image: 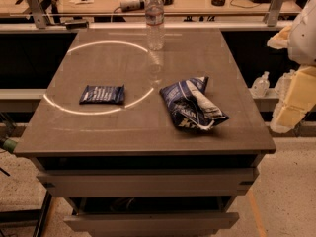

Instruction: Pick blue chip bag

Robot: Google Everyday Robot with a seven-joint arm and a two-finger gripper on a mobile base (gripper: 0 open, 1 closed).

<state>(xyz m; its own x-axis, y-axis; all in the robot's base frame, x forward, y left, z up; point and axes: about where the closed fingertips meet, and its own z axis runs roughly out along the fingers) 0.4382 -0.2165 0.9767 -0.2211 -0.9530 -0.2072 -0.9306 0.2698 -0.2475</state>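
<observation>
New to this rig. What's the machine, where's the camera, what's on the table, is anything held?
There is one picture from one camera, looking down at a table from its front. Where the camera is mounted isn't recorded. The machine is a mobile robot with two arms. Only the right arm's pale end, the gripper, shows at the right edge, off to the side of the tabletop.

Three things lie on the table. A clear water bottle stands upright at the far end. A small flat dark-blue packet lies on the left. The puffy, crumpled blue chip bag, which the robot is meant to pick, lies on the right. The gripper is clear of the bag, so nothing has been picked yet.
</observation>
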